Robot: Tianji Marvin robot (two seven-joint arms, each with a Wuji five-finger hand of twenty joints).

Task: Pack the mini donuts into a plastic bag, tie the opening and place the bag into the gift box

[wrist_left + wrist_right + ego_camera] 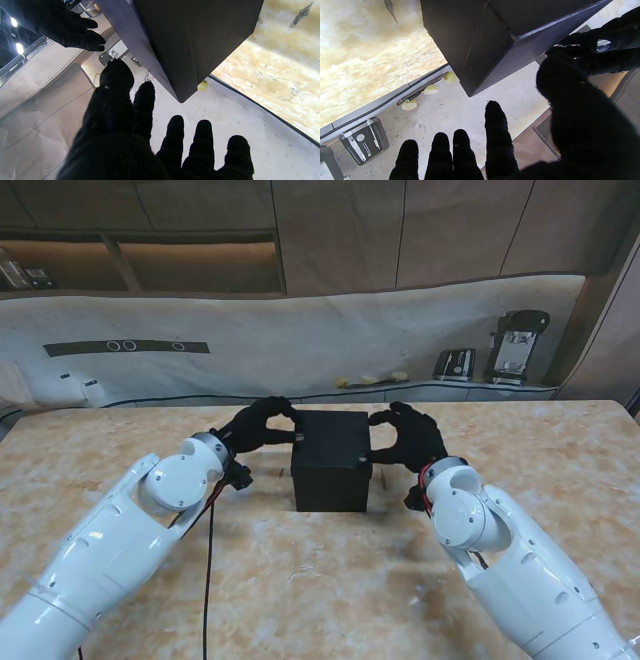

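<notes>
1. The black box (332,460) sits closed at the centre of the stand frame on the marble table (320,580); its contents are hidden.
2. The left robot hand (258,424) is at the box's upper left corner, fingers spread; whether it touches is hard to tell.
3. The right robot hand (408,438) is at the upper right corner, fingers apart, holding nothing.
4. No bag or donuts can be made out.

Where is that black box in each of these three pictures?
Stand view: the black box sits mid-table between the left hand and the right hand.
Left wrist view: the black box fills the upper middle.
Right wrist view: the black box fills the upper middle.
Shared landmark: the marbled table.
</notes>
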